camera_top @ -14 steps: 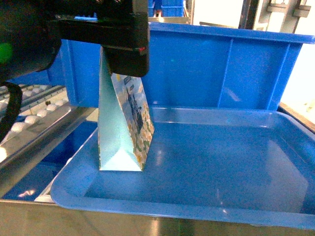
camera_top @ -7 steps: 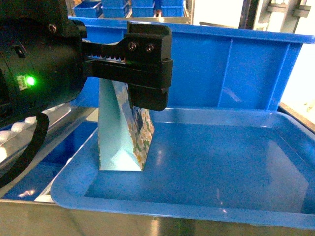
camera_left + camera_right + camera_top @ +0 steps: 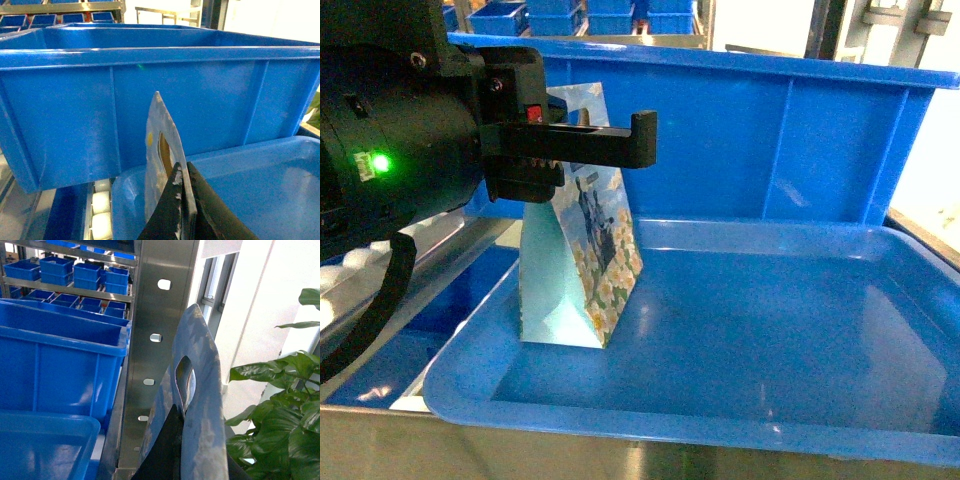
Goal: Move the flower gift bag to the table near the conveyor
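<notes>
1. The flower gift bag [image 3: 582, 250] stands upright in the glossy blue tray [image 3: 740, 420], close to the tray's left rim and nearer its front than its back edge.
2. Its plain pale-blue side faces the head camera, and the daisy-printed face with the dark centre picture slants off to the right.
3. The left gripper [image 3: 588, 140] reaches in from the left at the height of the bag's top; its black fingers [image 3: 620, 140] lie across the upper part of the printed face.
4. From the left wrist camera, the two dark jaws are pressed together on the bag's thin top edge [image 3: 167, 155], just below the cut-out handle hole, so this gripper is clamped on the bag.
5. The bag's base looks to be resting on the tray floor, though the contact line itself is hard to judge.
6. Behind the tray stands a tall blue plastic crate [image 3: 770, 140], its wall directly behind the bag.
7. To the left of the tray, the conveyor [image 3: 380, 255] slopes away with its rows of white rollers.
8. The right gripper [image 3: 182, 450] shows only in its own wrist view, where dark fingers pinch a blue sheet with a cut-out hole [image 3: 200, 390]; what that sheet is I cannot tell.
9. Beside it are a perforated steel post [image 3: 160, 340], shelves of small blue bins [image 3: 75, 275] and a green plant [image 3: 280, 405].
</notes>
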